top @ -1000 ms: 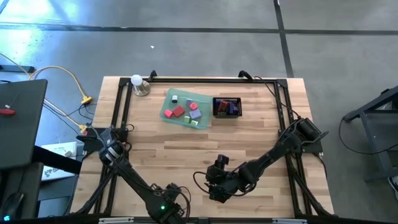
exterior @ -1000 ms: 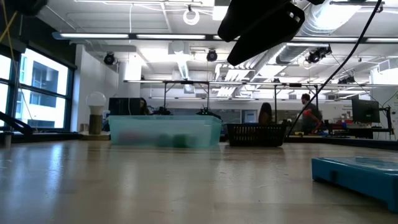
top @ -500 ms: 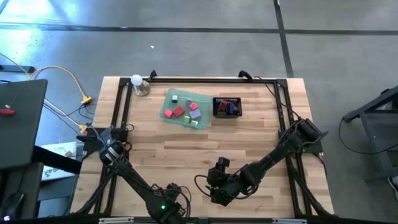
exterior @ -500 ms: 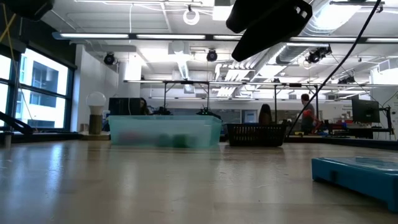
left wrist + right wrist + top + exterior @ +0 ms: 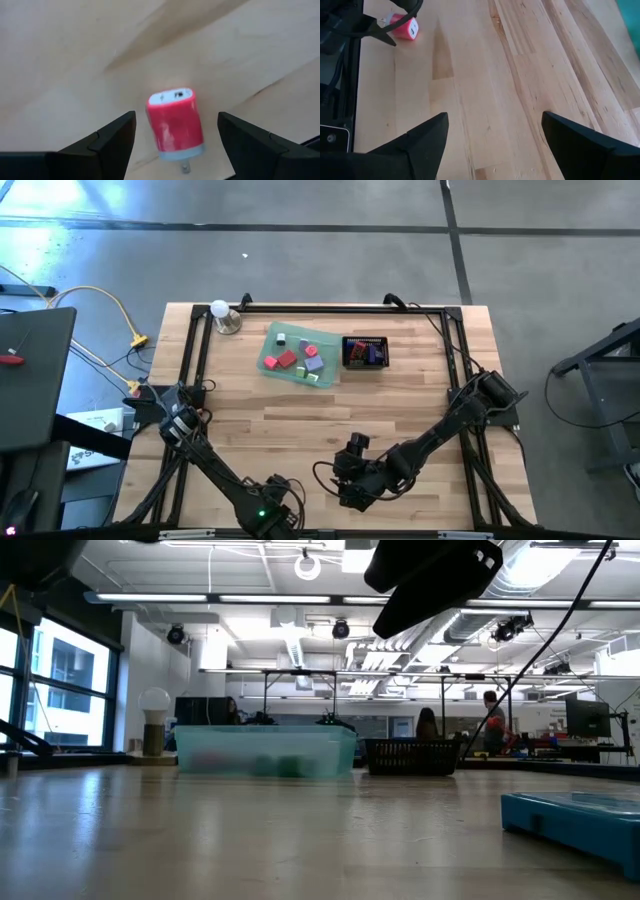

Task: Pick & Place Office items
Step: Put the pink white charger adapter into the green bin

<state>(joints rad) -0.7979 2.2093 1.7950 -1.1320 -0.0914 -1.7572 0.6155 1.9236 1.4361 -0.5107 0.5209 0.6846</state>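
A red-pink USB charger plug (image 5: 176, 122) with a white face lies on the bench (image 5: 75, 60), between the left pincer's (image 5: 176, 131) spread fingers (image 5: 112, 140); right pincer (image 5: 495, 131) also gapes.

Two dark, jointed arms trailing black cables, the left arm (image 5: 262, 515) showing a small green light.

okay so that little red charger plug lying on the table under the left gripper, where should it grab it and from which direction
Grip the red charger across its two long flat sides, mid-body, coming straight down. It lies flat on the wooden table, white face toward the camera, and already sits between the open fingers of the left gripper, so lowering and closing should probably do.
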